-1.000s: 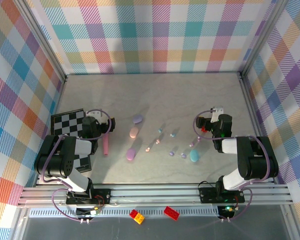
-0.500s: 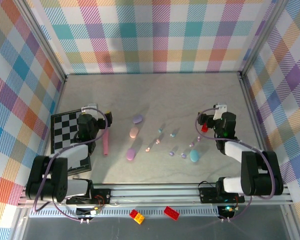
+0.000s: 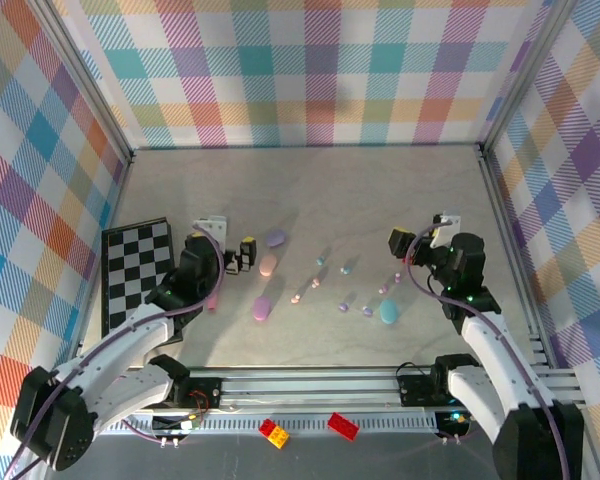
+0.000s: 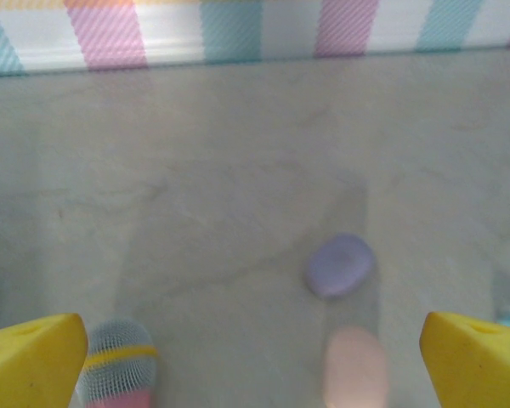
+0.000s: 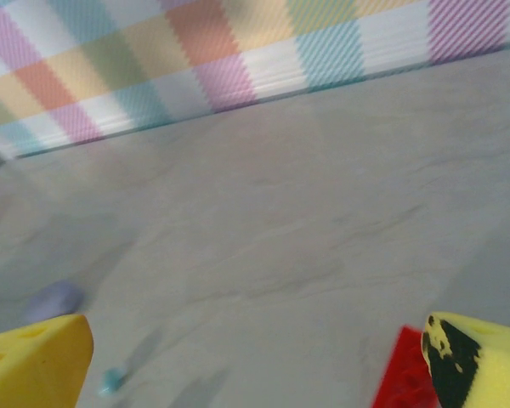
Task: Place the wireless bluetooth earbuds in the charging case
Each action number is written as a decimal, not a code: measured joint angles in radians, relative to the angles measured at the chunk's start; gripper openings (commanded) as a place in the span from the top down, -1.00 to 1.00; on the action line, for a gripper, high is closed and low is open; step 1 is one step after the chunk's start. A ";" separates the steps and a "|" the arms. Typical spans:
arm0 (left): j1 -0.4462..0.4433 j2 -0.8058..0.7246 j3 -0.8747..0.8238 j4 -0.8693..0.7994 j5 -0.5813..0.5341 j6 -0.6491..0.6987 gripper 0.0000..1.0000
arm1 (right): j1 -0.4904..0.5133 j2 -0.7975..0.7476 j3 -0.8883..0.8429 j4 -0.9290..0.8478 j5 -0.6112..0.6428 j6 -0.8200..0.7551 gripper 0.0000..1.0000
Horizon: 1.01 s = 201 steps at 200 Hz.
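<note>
Grey marbled table (image 3: 380, 190) carries a checkerboard mat (image 3: 130, 262), a pink stick (image 3: 212, 291), four pastel oval cases (image 3: 262, 309) and scattered small earbuds (image 3: 367, 311).

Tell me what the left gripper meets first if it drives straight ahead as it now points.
Probably bare table toward the back wall; the pink oval case lies nearest between the open left gripper's fingers, right of centre; the lavender case sits just beyond. Depth is unclear.

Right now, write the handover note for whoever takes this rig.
Left gripper: jaws open, empty, beside the pink case.
Right gripper: jaws open, empty, beyond the teal case.
Earbuds: loose on the table between the arms, lavender case close by.
Done: nothing inserted.
Left: pick up each earbud and seat it in a case.
</note>
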 measured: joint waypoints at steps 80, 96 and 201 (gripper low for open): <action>-0.335 -0.077 0.045 -0.471 -0.127 -0.319 -0.78 | 0.250 -0.076 0.000 -0.278 -0.024 0.107 -0.98; -0.390 -0.050 0.044 -0.502 -0.132 -0.377 -0.71 | 0.284 -0.050 0.000 -0.283 -0.021 0.119 -0.98; -0.478 0.314 0.045 -0.494 -0.075 -0.529 -0.44 | 0.336 0.032 -0.001 -0.272 0.022 0.171 -0.98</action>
